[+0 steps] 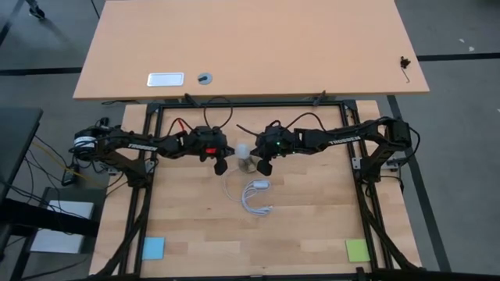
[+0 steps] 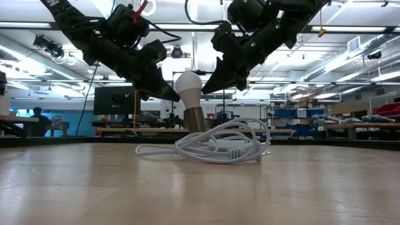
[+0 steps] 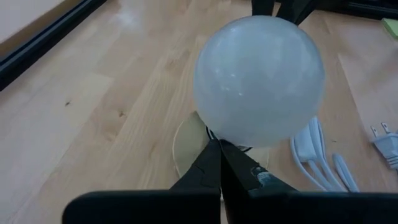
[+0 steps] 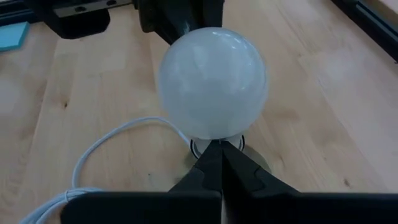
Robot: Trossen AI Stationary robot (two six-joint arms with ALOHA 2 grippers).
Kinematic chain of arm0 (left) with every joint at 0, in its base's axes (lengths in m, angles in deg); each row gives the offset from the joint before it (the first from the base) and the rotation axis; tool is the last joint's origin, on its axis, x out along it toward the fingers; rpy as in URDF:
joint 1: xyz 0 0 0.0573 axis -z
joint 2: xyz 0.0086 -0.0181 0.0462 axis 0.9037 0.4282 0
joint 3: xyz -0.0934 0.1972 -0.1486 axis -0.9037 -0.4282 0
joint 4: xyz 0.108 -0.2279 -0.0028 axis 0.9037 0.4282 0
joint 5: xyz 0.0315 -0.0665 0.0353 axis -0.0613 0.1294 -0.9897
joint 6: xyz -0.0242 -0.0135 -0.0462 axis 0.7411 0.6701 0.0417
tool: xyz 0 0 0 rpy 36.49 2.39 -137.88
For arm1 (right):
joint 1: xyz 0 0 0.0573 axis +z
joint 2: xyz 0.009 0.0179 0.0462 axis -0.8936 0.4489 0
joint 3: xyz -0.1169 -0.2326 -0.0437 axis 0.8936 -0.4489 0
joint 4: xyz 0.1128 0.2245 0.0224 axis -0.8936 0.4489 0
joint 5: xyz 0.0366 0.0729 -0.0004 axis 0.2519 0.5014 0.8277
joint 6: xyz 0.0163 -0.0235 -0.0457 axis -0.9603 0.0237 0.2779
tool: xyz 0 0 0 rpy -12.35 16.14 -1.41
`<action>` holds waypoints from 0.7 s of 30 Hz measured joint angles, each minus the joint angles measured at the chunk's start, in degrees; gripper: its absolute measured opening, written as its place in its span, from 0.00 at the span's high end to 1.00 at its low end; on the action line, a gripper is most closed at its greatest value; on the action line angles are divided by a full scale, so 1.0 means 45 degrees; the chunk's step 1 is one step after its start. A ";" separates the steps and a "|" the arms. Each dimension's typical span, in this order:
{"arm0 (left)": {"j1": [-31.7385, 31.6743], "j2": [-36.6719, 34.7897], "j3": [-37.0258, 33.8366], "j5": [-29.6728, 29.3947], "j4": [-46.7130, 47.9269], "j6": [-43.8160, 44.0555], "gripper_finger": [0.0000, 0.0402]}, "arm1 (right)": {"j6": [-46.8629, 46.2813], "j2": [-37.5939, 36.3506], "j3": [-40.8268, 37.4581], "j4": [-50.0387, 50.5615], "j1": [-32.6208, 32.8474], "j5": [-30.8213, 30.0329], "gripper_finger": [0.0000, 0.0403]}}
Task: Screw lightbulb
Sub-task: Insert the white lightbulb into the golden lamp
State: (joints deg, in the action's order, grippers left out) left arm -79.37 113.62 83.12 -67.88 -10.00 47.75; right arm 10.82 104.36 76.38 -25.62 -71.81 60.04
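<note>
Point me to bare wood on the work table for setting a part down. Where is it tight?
Free: the strip between the blue square and green square, and the wood on either side of the coiled cord. Tight: the middle, where the left end effector and right end effector flank the lightbulb.

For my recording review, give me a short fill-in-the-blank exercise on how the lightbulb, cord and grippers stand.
1. The lightbulb stands ____ in its socket.
2. The left gripper is ____.
3. The right gripper is ____.
4. The cord lies ____ on the table.

Missing words: upright; shut; shut; coiled
</note>
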 joint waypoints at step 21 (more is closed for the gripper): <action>0.0039 0.0000 -0.0549 -0.0729 -0.0095 0.0051 1.00 | -0.0003 0.0000 0.0000 0.1084 -0.0006 -0.0016 0.90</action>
State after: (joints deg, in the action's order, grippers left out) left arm -79.19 113.62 80.65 -71.15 -10.43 47.98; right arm 10.81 104.36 76.38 -20.74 -71.84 59.97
